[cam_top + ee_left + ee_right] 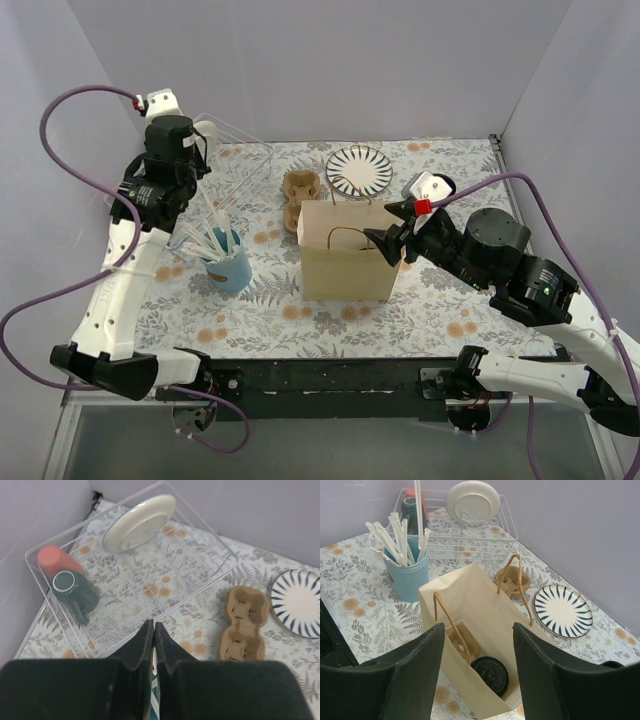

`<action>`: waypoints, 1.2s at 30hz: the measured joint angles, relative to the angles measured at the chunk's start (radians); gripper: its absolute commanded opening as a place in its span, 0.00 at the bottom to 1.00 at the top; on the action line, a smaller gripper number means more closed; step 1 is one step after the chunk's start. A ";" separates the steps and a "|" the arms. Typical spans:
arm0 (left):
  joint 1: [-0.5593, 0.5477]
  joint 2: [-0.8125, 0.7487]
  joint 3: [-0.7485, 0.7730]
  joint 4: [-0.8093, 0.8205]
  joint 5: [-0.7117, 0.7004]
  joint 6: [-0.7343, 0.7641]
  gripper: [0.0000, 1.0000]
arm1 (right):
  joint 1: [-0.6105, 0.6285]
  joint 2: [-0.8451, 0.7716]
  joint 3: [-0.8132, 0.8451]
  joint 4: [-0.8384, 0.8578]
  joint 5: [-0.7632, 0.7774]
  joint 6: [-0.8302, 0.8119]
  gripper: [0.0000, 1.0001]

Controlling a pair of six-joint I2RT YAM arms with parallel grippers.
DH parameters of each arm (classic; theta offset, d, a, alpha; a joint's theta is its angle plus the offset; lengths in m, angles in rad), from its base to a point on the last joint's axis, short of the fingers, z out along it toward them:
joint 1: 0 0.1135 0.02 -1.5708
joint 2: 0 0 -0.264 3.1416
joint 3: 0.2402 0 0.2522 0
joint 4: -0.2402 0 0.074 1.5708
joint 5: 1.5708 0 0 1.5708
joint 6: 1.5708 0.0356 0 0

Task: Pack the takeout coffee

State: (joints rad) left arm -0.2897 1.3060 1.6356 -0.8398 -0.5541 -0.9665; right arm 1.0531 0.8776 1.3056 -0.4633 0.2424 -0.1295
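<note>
Findings for your review.

- Your left gripper hangs above the near edge of the dish rack. Its jaws are clenched tip to tip. A pale sliver shows low between them, and you cannot tell what it is.
- In the rack, a white plate stands on edge. A pink cup and a dark green mug stand upside down, touching.
- Your right gripper is poised over the mouth of the paper bag. Its jaws are released and spread wide, grasping nothing.
- One takeout coffee cup, black lid up, sits at the bottom of the bag. A brown item lies beside it and is too obscured to identify.
- The bag stands upright on the tabletop, both handles raised.
- The cardboard cup carrier lies just behind the bag, near the striped plate.
- The light-blue cup stands to the left of the bag, filled with white straws. One straw rises straight up out of view.
</note>
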 measured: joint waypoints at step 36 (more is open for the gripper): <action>0.004 -0.205 -0.335 0.534 1.223 -0.092 0.32 | 0.000 0.014 -0.031 -0.030 0.170 0.156 0.81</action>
State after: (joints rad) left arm -0.2859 1.1007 1.3010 -0.3061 0.6685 -1.0580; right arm 1.0531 0.8921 1.2751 -0.4931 0.4126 0.0261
